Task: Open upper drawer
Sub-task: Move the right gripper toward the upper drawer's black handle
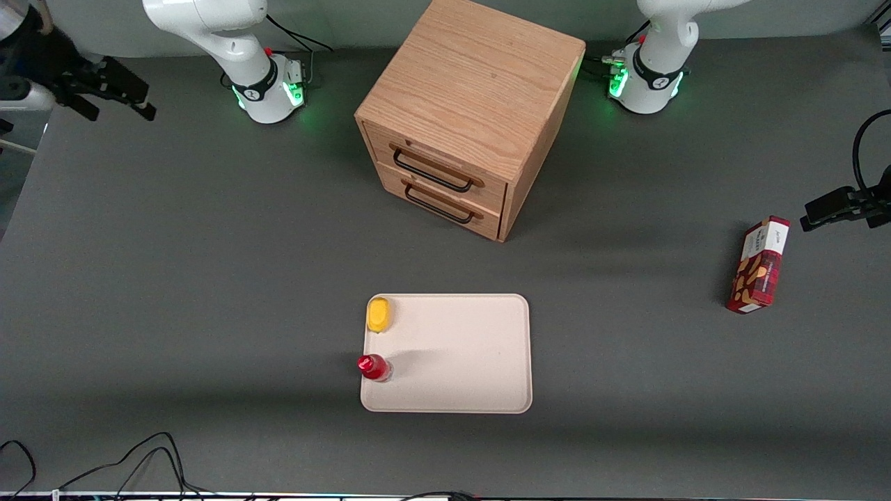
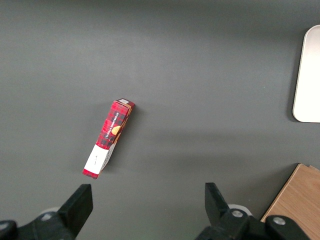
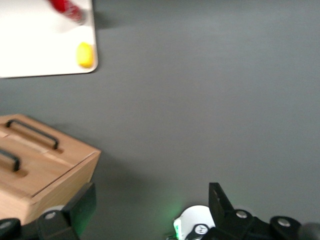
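- Upper drawer point(image 1: 437, 167): shut flush in the small wooden cabinet point(image 1: 473, 83) at the middle of the table point(image 1: 174, 278), the top one of two matching fronts, with the lower drawer point(image 1: 440, 204) directly beneath it.
- Gripper point(image 1: 111, 87): moving high at the working arm's end of the table, well apart from the cabinet, fingers spread wide with nothing between them, as the right wrist view shows.
- Step in hand, by the look of it: still the approach, nothing touched yet.
- To do it well: swing across and come down in front of the cabinet, line the fingers up across the upper black handle point(image 1: 433, 171), not the twin handle point(image 1: 442, 206) just below.
- Close on the middle of the bar, so the pull stays even and the drawer does not jam sideways.
- Pull straight out along the drawer's own line, which sits turned at an angle to the table edge.
- Worth watching: a light cabinet may slide along instead of giving up the drawer; a slow, level pull should help.
- Drawer contents: hidden, cannot tell.
- Tray point(image 1: 480, 390), nearer the front camera than the cabinet: holds a yellow item point(image 1: 379, 314) at one corner and a red-capped bottle point(image 1: 374, 367) at its edge.
- Red plaid box point(image 1: 759, 264): on the table toward the parked arm's end, clear of the pull path.
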Available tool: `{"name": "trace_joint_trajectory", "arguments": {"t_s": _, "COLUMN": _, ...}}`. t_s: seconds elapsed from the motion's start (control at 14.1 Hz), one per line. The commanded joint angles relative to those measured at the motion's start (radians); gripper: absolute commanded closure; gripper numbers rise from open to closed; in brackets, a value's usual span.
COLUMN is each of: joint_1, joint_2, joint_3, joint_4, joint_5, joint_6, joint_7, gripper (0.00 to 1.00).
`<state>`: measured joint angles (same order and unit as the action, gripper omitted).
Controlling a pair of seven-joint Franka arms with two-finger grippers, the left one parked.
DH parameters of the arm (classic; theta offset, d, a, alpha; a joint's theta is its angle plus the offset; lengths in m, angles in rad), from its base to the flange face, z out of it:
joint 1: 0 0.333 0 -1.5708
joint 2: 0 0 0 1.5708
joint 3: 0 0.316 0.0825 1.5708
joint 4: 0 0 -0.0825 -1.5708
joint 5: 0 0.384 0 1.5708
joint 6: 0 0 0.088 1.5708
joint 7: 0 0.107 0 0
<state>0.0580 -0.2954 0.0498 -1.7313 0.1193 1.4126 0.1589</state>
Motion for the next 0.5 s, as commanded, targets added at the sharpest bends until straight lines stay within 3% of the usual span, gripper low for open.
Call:
{"name": "trace_joint_trajectory", "arguments": {"t_s": 0.0, "joint_1": 0.006, "joint_2": 0.118, "joint_3": -0.001, "joint_4": 0.172, "joint_5": 0.095, "joint_6": -0.049, "joint_7": -0.207, "gripper": 0.0}}
{"name": "trace_joint_trajectory", "arguments": {"t_s": 0.07, "joint_1": 0.008, "joint_2": 0.165, "joint_3": 0.004, "joint_4": 0.235, "joint_5": 0.121, "joint_6": -0.096, "joint_7": -0.302, "gripper": 0.0}}
{"name": "trace_joint_trajectory", "arguments": {"t_s": 0.28, "joint_1": 0.011, "joint_2": 0.269, "joint_3": 0.024, "joint_4": 0.328, "joint_5": 0.31, "joint_6": -0.15, "joint_7": -0.464, "gripper": 0.0}}
{"name": "trace_joint_trajectory", "arguments": {"t_s": 0.43, "joint_1": 0.011, "joint_2": 0.309, "joint_3": 0.095, "joint_4": 0.325, "joint_5": 0.384, "joint_6": -0.147, "joint_7": -0.529, "gripper": 0.0}}
